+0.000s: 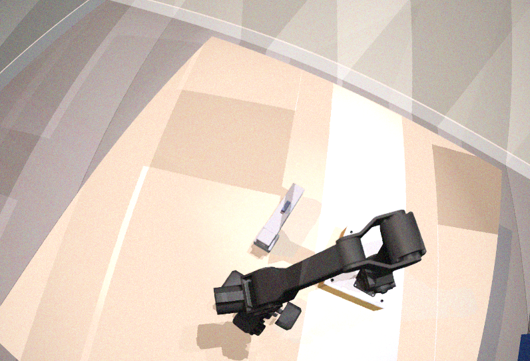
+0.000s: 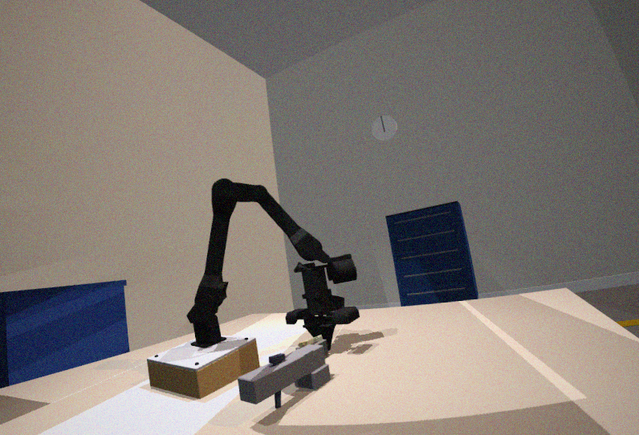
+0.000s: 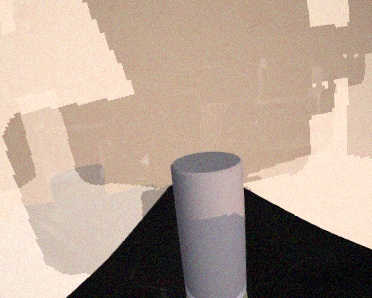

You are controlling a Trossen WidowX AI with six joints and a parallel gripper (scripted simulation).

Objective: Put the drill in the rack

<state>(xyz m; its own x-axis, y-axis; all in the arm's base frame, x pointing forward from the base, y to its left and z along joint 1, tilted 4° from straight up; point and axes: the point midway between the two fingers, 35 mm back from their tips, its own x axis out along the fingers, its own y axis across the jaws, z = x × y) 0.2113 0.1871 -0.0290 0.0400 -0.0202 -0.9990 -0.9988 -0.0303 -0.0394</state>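
My gripper (image 2: 327,343) (image 3: 199,194) points down, shut on the drill. The drill's grey round end (image 3: 210,240) stands up between the black fingers in the wrist view. In the exterior view a small yellowish piece (image 2: 312,340), probably part of the drill, shows by the fingertips behind the grey block's far end. The long grey block (image 1: 273,226) (image 2: 283,376) is raised on a foot at one end. The dark key (image 1: 285,206) (image 2: 276,358) sits in its top, and its lower end sticks out underneath. I cannot make out the rack; the top view hides my fingertips.
The arm's base box (image 1: 351,294) (image 2: 227,369) has a white top and brown sides and stands beside the grey block. The tan table (image 1: 171,220) (image 2: 438,363) carries bands of light and shadow. Blue cabinets (image 2: 431,254) stand beyond it.
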